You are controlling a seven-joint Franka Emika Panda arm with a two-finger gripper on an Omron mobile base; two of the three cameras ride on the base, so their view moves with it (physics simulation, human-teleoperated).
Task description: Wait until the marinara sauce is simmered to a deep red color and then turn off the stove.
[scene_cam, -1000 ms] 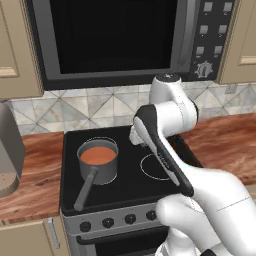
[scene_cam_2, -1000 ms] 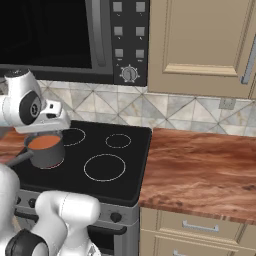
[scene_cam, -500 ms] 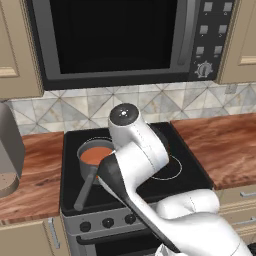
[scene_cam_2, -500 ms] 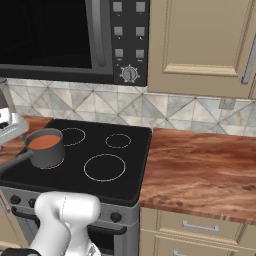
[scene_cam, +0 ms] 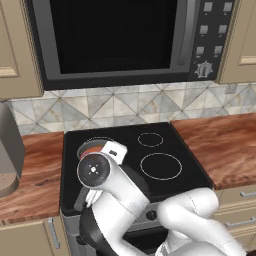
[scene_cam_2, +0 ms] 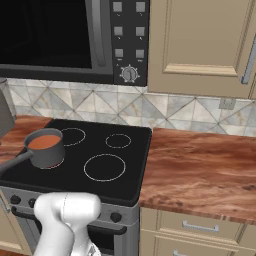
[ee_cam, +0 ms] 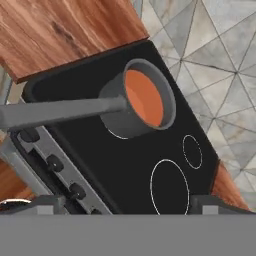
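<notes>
Your gripper [ee_cam: 120,210] is wide open, holding nothing. You see the stove [ee_cam: 125,170] knobs [ee_cam: 54,163] at eight o'clock, the marinara sauce [ee_cam: 144,97] at twelve.

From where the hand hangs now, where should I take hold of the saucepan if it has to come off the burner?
Probably the long grey handle, not the saucepan body, which is round and full of marinara sauce. The handle runs straight out past the stove front, so come from the front with the open jaws across it.
</notes>
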